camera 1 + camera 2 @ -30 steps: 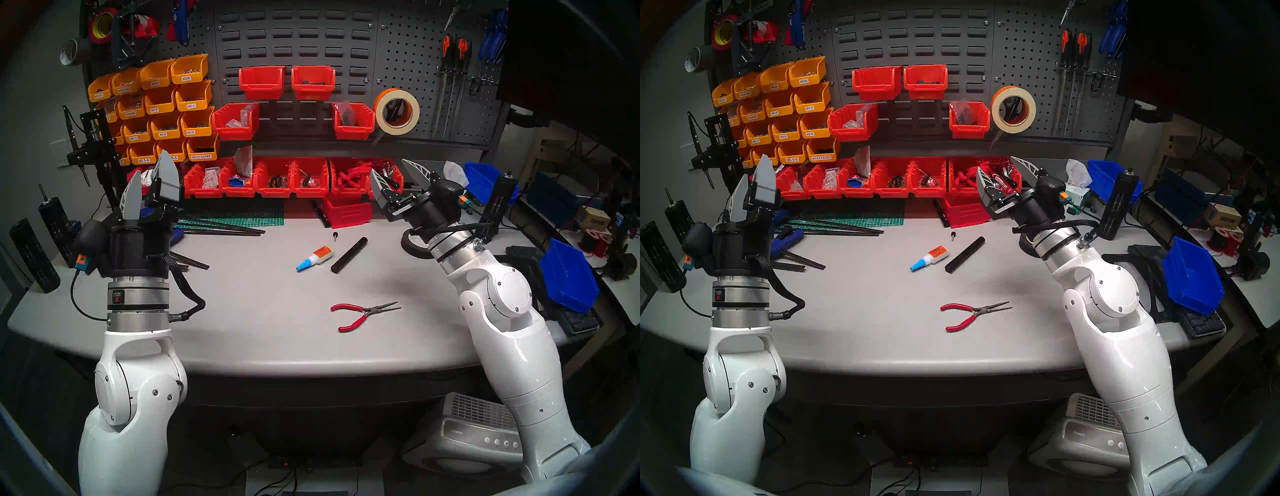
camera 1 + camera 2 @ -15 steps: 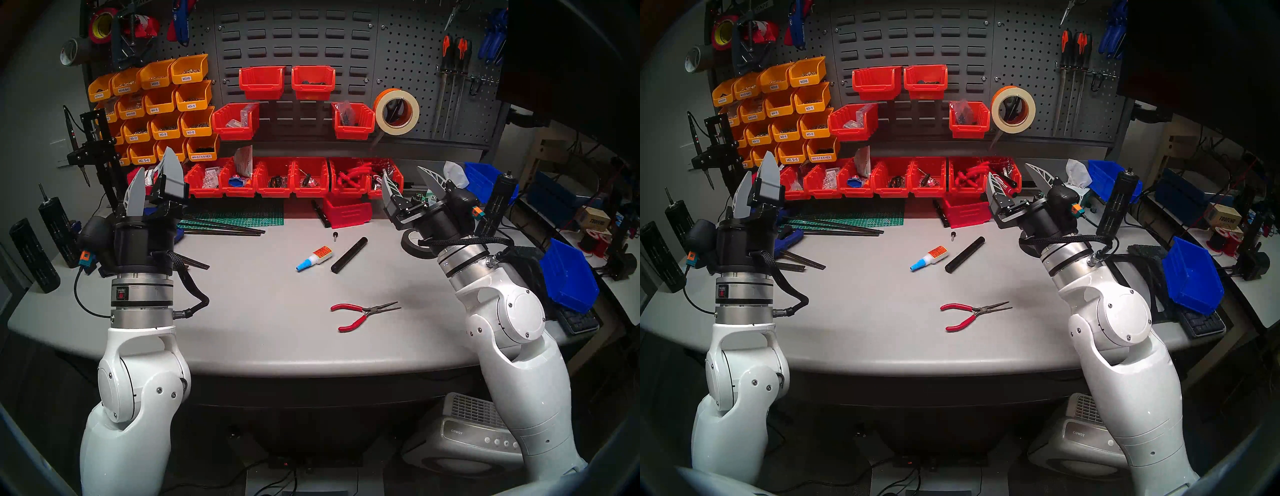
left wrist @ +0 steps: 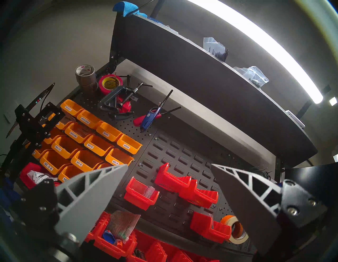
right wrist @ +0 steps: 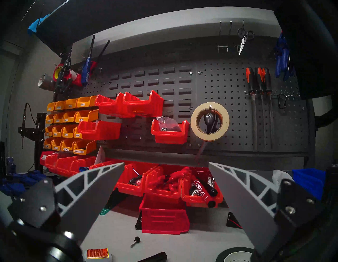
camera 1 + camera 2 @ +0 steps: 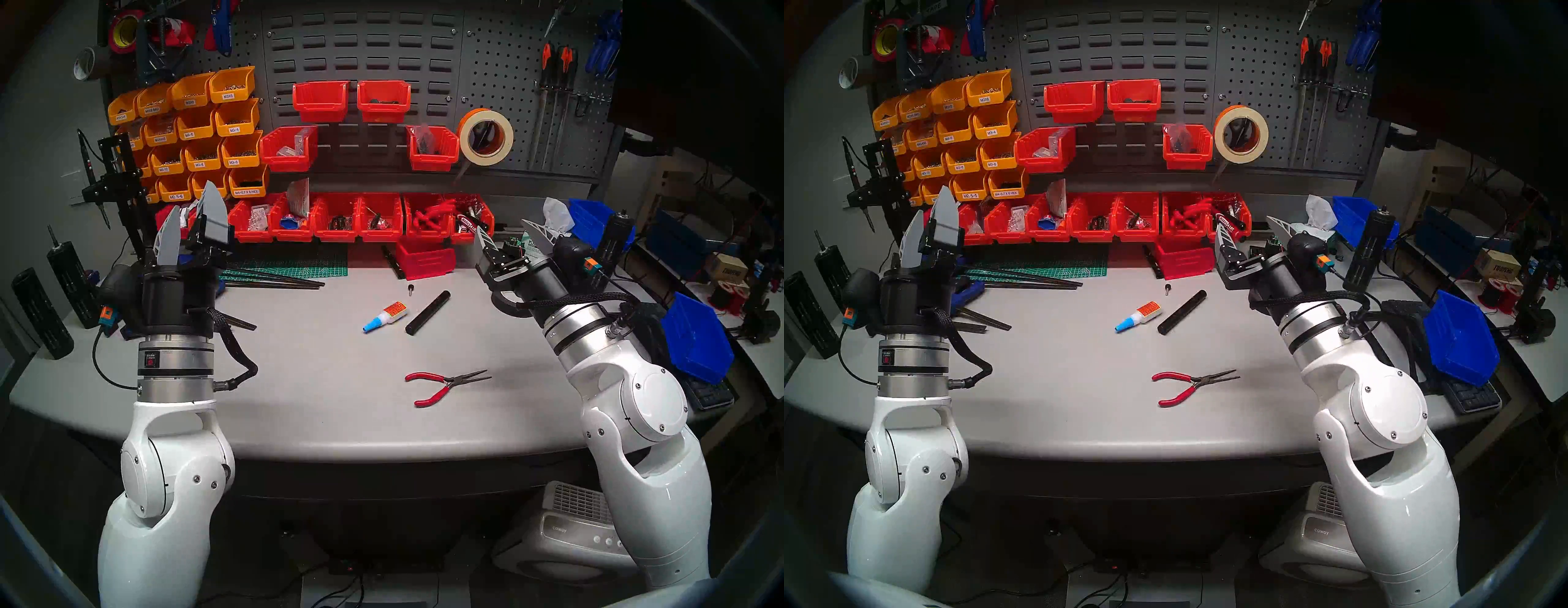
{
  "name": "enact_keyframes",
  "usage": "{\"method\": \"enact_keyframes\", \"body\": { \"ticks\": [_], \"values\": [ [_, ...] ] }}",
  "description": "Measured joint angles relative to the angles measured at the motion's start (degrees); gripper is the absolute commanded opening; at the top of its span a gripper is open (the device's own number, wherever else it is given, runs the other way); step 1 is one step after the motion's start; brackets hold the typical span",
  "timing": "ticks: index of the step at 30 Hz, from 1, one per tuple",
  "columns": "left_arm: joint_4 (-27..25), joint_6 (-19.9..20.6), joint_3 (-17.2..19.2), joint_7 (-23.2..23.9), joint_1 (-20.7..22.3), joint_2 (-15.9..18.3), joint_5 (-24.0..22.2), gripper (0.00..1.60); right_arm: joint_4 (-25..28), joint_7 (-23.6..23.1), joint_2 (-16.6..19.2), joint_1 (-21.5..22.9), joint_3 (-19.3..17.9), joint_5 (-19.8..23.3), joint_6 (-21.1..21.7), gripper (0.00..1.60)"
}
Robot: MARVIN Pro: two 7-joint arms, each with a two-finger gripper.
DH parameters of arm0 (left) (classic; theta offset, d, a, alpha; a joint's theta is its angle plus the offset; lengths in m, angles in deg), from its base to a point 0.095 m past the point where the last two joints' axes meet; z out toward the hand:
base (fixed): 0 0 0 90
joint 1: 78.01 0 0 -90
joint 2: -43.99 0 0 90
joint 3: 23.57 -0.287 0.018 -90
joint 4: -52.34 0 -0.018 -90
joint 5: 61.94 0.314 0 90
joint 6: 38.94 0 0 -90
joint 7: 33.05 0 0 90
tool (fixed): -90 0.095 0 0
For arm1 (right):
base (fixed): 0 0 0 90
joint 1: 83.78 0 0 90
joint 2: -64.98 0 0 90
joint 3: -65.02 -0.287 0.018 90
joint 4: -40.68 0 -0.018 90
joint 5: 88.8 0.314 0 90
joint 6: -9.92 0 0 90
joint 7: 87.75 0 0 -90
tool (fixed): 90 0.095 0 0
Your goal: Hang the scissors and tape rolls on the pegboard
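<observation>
Both tape rolls, cream one (image 5: 488, 138) in front and orange one (image 5: 470, 115) right behind it, hang on one hook of the pegboard (image 5: 522, 85). Scissors (image 4: 210, 121) hang behind them, visible through the core. Left gripper (image 5: 193, 225) and right gripper (image 5: 511, 233) are both wide open, holding nothing, raised above the table (image 5: 318, 382).

A cream tape roll (image 4: 210, 121) and an orange tape roll (image 5: 468, 117) hang together on one hook of the dark grey pegboard (image 4: 236, 87). Scissors (image 4: 210, 123) hang behind them, seen through the rolls' centre.
</observation>
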Motion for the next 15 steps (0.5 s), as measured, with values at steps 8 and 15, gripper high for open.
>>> {"method": "enact_keyframes", "body": {
  "ticks": [8, 15],
  "values": [
    [0.0, 0.0, 0.0, -0.2, 0.0, 0.2, 0.1, 1.60, 1.1, 1.2, -0.4, -0.4, 0.0, -0.5, 2.0, 1.60],
    [0.0, 0.0, 0.0, -0.3, 0.0, 0.3, 0.1, 1.60, 1.4, 1.7, -0.6, -0.4, 0.0, -0.6, 2.4, 1.60]
  ]
}}
